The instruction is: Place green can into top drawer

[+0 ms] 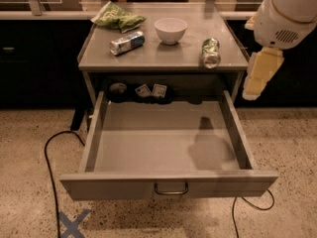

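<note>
The green can point(210, 52) lies on its side near the right edge of the grey table top point(163, 56), with a silver end facing me. The top drawer point(166, 148) is pulled fully open below it and holds nothing on its floor; its dark loop handle point(171, 188) sits at the centre of the front panel. My gripper point(258, 74), pale yellow, hangs below the white arm housing point(290, 14) to the right of the table, well above its top and a short way right of the can. It holds nothing.
A white bowl point(171, 29), a blue-and-white silver can point(127, 42) lying down and a green snack bag point(118, 18) share the table top. Small items point(151, 90) sit in the recess behind the drawer. Black cables point(49, 162) and a blue tape cross point(74, 223) are on the speckled floor.
</note>
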Tool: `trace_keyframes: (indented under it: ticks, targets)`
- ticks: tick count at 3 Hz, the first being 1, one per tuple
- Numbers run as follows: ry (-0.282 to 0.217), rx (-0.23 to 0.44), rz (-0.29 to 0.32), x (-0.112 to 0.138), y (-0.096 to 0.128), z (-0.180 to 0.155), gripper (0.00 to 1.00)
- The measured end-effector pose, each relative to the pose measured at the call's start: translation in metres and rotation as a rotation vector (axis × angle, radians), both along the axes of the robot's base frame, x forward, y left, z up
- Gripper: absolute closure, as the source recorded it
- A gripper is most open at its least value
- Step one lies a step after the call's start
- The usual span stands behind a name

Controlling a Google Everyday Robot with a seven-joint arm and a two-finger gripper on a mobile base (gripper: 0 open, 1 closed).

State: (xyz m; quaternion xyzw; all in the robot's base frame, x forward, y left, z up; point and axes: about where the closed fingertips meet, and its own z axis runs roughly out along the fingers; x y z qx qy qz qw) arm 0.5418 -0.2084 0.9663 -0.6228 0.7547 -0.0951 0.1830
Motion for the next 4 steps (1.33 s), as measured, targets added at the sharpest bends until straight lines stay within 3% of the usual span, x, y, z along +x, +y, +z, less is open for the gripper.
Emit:
trace_keyframes:
  ticks: [1, 2, 4]
  targets:
    - [-0.036, 0.031, 0.094, 0.047, 0.009, -0.001, 0.00]
    - [-0.081, 0.016, 0.242, 0.084, 0.016, 0.012, 0.00]
    - [-0.096, 0.029, 0.273, 0.093, 0.016, 0.011, 0.00]
